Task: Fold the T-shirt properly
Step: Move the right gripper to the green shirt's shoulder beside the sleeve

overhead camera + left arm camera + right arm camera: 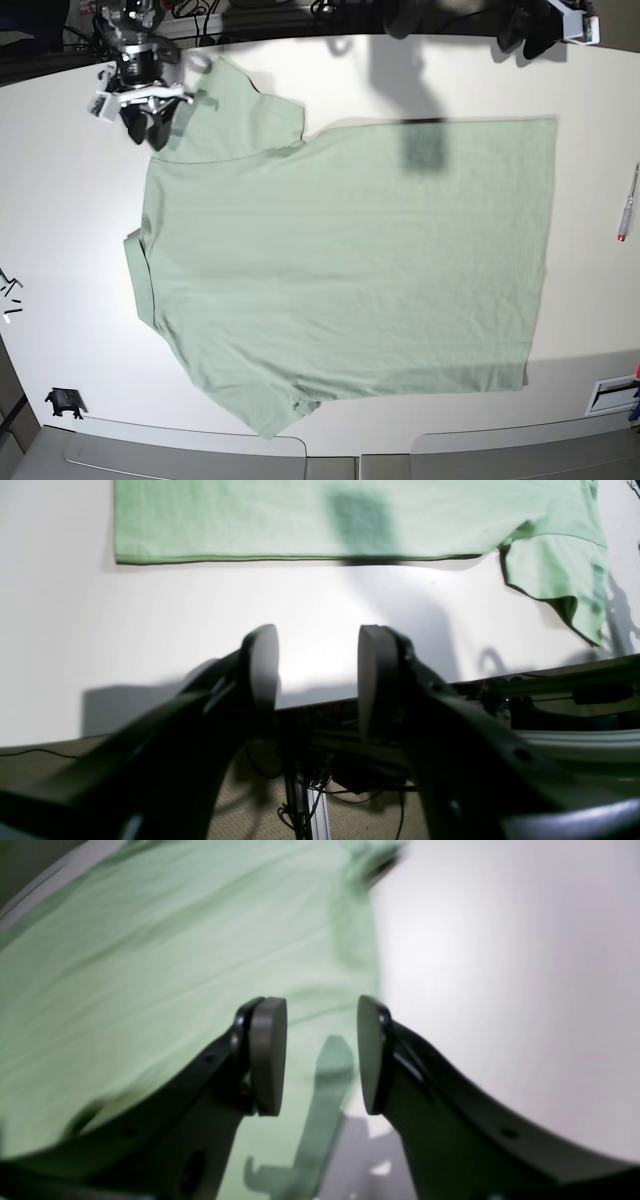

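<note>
The T-shirt (340, 260) is lying spread flat and unfolded across the white bench (60, 200), every fold outstanding, while the left pincer (317, 675) and right pincer (320, 1055) are standing released, grasping nothing.

A wide white counter (70, 230) fills the base view, brightly lit, with dark shadows cast near its far edge. Beyond that far edge lies a tangle of dark cables (250, 12). In the left wrist view, tan carpet floor (250, 810) shows below the counter's edge, crossed by loose black cables.
</note>
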You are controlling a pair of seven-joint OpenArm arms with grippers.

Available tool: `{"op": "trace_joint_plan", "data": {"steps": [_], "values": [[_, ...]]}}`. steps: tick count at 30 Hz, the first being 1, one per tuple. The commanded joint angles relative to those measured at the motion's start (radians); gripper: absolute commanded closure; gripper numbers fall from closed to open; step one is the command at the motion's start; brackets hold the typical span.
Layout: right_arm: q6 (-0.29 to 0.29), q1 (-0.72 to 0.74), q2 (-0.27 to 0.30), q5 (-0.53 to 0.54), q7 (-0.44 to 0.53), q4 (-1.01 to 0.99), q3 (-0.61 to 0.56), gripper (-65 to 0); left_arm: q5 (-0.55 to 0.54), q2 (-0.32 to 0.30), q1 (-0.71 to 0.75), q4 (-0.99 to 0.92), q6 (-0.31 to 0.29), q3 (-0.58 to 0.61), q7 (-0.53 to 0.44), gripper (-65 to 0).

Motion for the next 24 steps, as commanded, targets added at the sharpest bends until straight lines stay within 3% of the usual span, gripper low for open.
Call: {"op": "trace_joint_plan", "data": {"steps": [1, 5, 11, 14, 18, 24], "values": [[0.008, 0.013, 0.013, 0.007, 0.010, 0.014, 0.017, -22.3, -0.016, -0.003, 0.016, 0.014, -0.011, -0.006, -0.023, -23.7], [0.011, 0.076, 0.046, 0.007, -0.060, 0.002, 0.037, -22.3, -0.016, -0.003, 0.016, 0.014, -0.011, -0.006, -0.023, -23.7], [0.016, 0.155, 0.080, 0.006, -0.065, -0.140, 0.037, -22.3, -0.015, -0.003, 0.016, 0.014, -0.011, -0.006, -0.023, -23.7], [0.067, 0.187, 0.080, 0.027, -0.070, -0.229, 0.037, -22.3, -0.016, -0.003, 0.016, 0.014, -0.011, -0.006, -0.023, -23.7], [0.144, 0.200, 0.077, 0.157, -0.099, -0.300, 0.037, -22.3, -0.016, -0.003, 0.016, 0.014, -0.011, -0.006, -0.023, -23.7], [0.157, 0.212, 0.063, 0.172, -0.104, -0.354, 0.036, -22.3, -0.016, -0.003, 0.016, 0.014, -0.011, -0.006, -0.023, -23.7]]}}
